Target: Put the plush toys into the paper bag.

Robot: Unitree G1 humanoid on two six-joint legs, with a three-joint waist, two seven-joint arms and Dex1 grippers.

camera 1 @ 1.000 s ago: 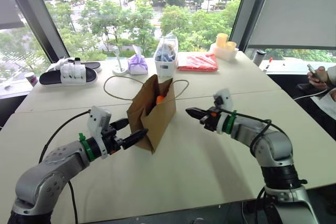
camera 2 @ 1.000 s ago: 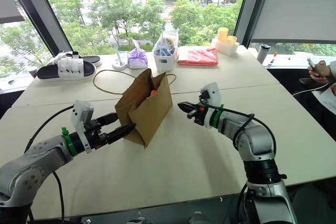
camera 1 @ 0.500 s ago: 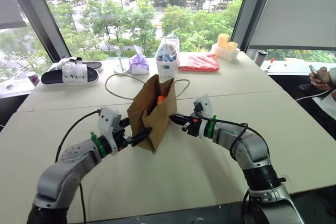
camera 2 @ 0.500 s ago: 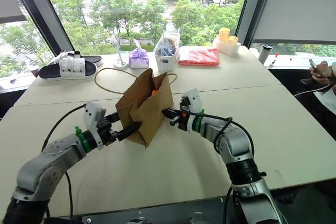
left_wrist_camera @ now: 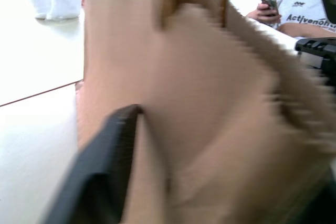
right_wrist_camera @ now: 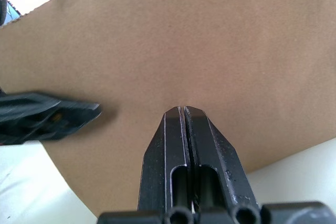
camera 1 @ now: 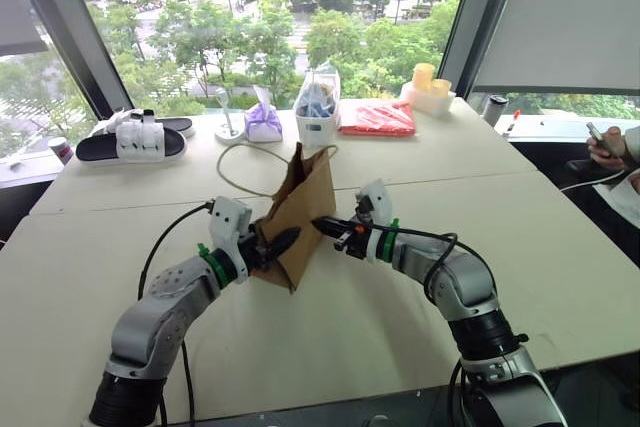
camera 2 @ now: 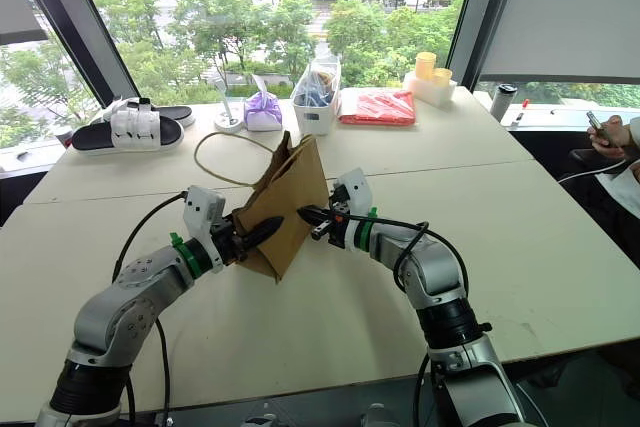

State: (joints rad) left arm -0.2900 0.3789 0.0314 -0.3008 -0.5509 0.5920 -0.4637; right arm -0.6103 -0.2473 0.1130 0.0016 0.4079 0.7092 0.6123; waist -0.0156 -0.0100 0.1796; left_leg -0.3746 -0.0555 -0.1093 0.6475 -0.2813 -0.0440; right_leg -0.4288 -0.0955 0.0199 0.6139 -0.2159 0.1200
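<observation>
The brown paper bag [camera 1: 305, 197] stands mid-table, pressed narrow between my two grippers, and its mouth is nearly closed. The plush toys are hidden. My left gripper [camera 1: 283, 240] is at the bag's left lower edge, half open and closing on a fold of the paper. In the left wrist view one black finger [left_wrist_camera: 105, 166] lies against the bag [left_wrist_camera: 210, 103]. My right gripper [camera 1: 320, 224] is shut with nothing between its fingers. Its tip [right_wrist_camera: 184, 109] touches the bag's right face [right_wrist_camera: 210, 35]. A beige cord handle [camera 1: 240, 162] loops out behind the bag.
Along the far edge sit black-and-white sandals [camera 1: 135, 137], a purple pouch [camera 1: 263, 122], a white cup holding a clear bag [camera 1: 317, 112], a red packet [camera 1: 377, 117] and yellow cups [camera 1: 428, 82]. A person's hand with a phone [camera 1: 605, 142] is at the right.
Both grippers moved inward onto the bag, and the left one's fingers narrowed onto its edge. The bag got squeezed narrower, and the orange toy at its mouth dropped from sight.
</observation>
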